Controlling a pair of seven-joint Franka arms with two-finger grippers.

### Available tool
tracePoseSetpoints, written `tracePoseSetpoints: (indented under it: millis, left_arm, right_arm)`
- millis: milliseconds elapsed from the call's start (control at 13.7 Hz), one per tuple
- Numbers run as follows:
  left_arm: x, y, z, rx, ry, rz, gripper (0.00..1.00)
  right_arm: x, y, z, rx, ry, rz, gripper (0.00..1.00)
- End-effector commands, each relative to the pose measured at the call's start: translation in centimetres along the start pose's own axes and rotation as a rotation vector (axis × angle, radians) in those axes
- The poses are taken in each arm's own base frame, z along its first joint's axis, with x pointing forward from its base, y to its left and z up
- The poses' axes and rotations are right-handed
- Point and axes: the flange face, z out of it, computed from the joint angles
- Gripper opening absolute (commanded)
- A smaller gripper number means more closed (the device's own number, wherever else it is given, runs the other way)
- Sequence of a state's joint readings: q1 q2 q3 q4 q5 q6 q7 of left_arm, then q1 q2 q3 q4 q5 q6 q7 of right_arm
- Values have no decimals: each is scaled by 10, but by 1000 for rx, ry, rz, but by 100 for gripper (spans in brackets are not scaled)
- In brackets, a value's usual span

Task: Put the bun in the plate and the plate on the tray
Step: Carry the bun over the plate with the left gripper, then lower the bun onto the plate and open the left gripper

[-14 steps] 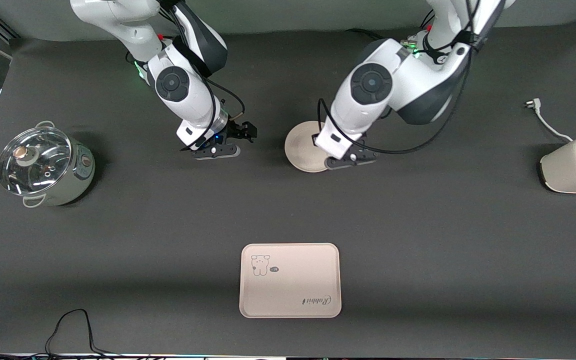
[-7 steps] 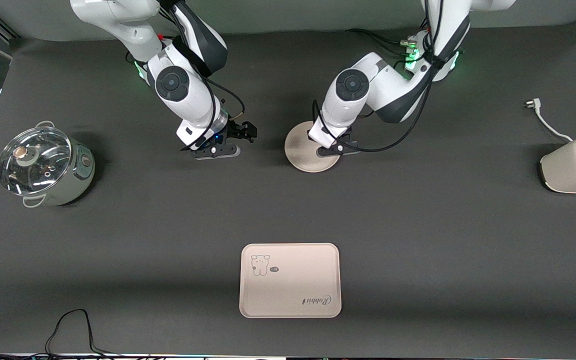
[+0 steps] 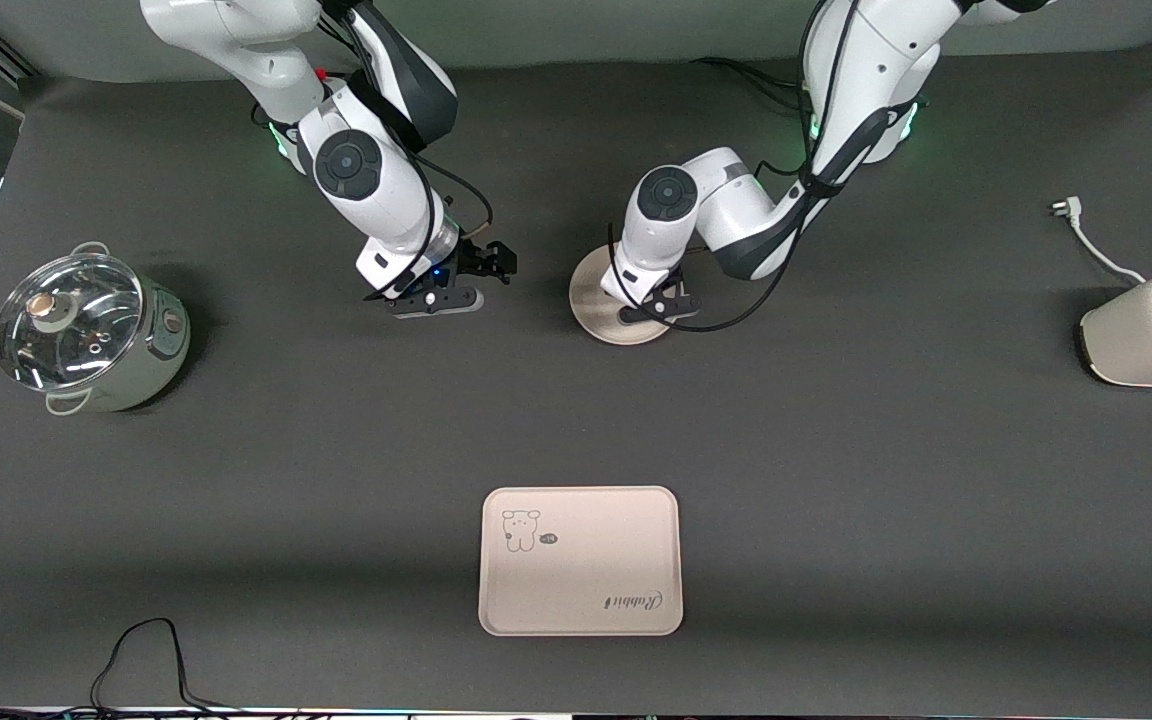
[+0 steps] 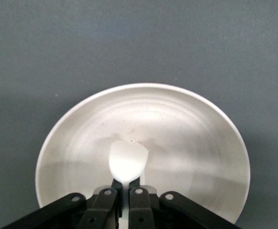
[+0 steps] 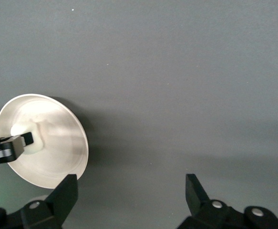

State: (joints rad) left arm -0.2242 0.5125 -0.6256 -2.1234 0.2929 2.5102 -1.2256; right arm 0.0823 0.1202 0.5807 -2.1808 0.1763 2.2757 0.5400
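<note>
Fingers (image 4: 111, 198) of left gripper (image 4: 125, 191) pinch bun (image 4: 127, 162) over plate (image 4: 196, 143); right gripper (image 5: 131, 191) spread above dark table (image 3: 836, 450)

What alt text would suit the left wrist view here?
The left pincer, shut on the small white bun, holds it over the middle of the round cream plate. The plate sits on a plain dark grey table; nothing else shows.

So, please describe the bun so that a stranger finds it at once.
Find the round cream plate on the dark table, near the robots' bases. The bun is the small white smooth lump over its middle, pinched by the left gripper; nothing else there is so small and white.
</note>
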Motion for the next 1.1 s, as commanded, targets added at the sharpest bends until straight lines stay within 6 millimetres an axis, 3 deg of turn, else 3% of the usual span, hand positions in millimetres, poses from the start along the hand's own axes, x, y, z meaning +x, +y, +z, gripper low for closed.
tracePoseSetpoints:
  millis: [0,73,146,439,878,1024]
  left_arm:
    - [-2,8,-2,-7,19,-17,42]
    - [-2,7,0,-6,16,-20,91]
    - [-2,7,0,-5,16,-20,100]
    - [1,9,-6,-2,22,-29,100]
    - [-1,10,-7,-4,24,-37,100]
    - [-1,10,-7,-4,24,-37,100]
  right_arm:
    - [-7,-12,13,6,6,-24,100]
    - [-7,-12,13,7,7,-24,100]
    - [-7,-12,13,7,7,-24,100]
    - [-8,-16,13,17,22,-22,100]
    - [-24,-36,45,40,20,-62,100]
    - [-23,-34,46,39,20,-59,100]
